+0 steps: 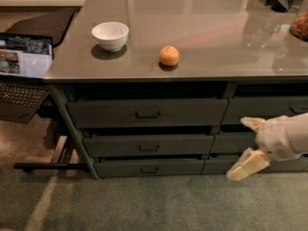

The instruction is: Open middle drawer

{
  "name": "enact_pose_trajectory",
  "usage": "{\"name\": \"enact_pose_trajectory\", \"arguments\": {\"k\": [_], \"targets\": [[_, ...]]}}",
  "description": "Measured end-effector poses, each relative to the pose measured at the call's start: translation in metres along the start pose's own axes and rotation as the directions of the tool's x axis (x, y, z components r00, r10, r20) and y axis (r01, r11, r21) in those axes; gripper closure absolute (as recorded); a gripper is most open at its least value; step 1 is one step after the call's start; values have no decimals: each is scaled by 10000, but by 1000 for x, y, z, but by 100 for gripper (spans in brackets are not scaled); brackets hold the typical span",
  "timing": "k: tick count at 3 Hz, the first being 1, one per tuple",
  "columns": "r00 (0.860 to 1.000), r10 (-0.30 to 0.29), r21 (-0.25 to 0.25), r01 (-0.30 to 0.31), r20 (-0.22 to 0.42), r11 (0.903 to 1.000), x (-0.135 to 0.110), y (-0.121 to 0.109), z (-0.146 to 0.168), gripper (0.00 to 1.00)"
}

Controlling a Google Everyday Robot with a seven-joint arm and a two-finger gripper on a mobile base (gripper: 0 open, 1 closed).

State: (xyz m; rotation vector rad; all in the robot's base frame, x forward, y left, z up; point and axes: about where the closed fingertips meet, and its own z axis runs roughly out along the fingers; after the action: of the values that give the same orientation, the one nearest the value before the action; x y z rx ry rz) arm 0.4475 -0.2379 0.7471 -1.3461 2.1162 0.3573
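Note:
The middle drawer (149, 145) is the second of three dark grey-green fronts under the grey counter, left stack. It looks closed, with a small dark loop handle (148, 148) at its centre. The taller top drawer (147, 112) is above it and the slim bottom drawer (150, 167) below. My gripper (244, 146) comes in from the right edge at middle-drawer height, in front of the right stack of drawers. Its two cream fingers (247, 163) are spread apart and hold nothing. It is well to the right of the handle.
A white bowl (110, 35) and an orange (169, 56) sit on the countertop (202, 28). A laptop (21, 71) rests on a low stand at left. Dark items stand at the counter's far right. Green carpet (144, 201) lies before the drawers.

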Motion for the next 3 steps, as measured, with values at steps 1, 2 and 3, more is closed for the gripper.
{"name": "enact_pose_trajectory", "arguments": {"k": [1,2,3], "targets": [[9961,558,-170,-548,676,9984,22,6,40,0],[9799,1211,-272,-1182,1584,9926,40,14,83,0],[9799,1210,-273,-1181,1585,9926,39,14,83,0]]}}
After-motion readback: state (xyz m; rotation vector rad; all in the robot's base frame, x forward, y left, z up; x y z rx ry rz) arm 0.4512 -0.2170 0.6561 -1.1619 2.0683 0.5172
